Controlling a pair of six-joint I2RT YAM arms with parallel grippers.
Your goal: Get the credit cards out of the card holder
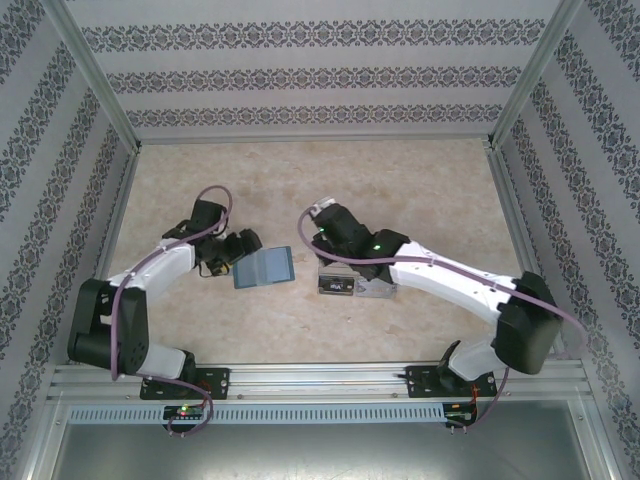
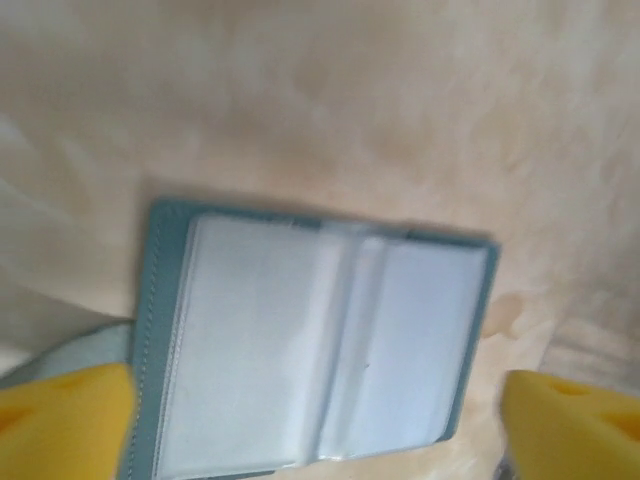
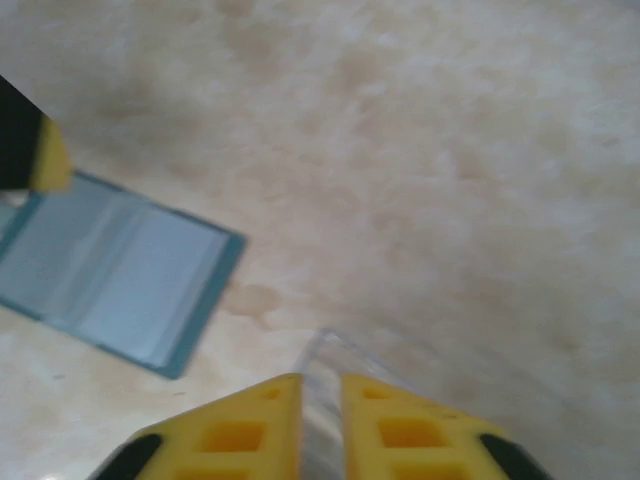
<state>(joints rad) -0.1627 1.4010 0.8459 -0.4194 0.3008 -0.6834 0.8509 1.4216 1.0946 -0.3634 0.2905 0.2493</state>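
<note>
Card holder (image 2: 320,330), one, lies open by the wide left hand (image 2: 318,425); right hand (image 3: 320,385) narrow, holding nothing, one clear box (image 1: 338,287) on the table.

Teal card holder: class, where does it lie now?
In the top view the flat teal rectangular card holder lies open, left of centre, beside the left tool, with the clear plastic box to its right.

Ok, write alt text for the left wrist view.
The card holder lies open on the beige table, pale clear sleeves up. The left end effector is open, its yellow fingers low in the frame on either side of it.
</note>
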